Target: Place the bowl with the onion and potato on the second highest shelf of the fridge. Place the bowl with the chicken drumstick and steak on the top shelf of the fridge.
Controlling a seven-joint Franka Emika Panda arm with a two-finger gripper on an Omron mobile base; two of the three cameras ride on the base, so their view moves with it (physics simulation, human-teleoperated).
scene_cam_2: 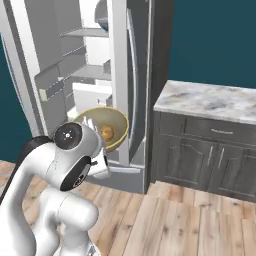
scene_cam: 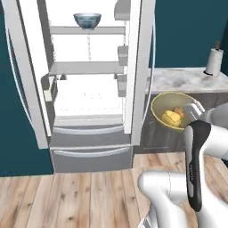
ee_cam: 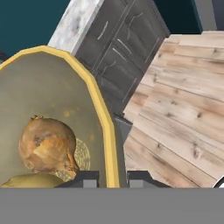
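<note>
- Gripper (ee_cam: 111, 178) clamped on yellow rim of bowl (scene_cam: 165, 106), onion (ee_cam: 47, 145) and potato (ee_cam: 33, 180) inside.
- Held in open air right of fridge door edge (scene_cam: 140, 67), near cabinet (scene_cam_2: 205, 155).
- Second bowl (scene_cam: 87, 20) on top shelf (scene_cam: 87, 30).

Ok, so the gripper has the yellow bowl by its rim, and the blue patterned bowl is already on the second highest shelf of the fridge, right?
Not quite. The gripper does hold the yellow bowl by its rim, but the blue patterned bowl sits on the top shelf, not the second highest shelf. The left base view shows it.
</note>
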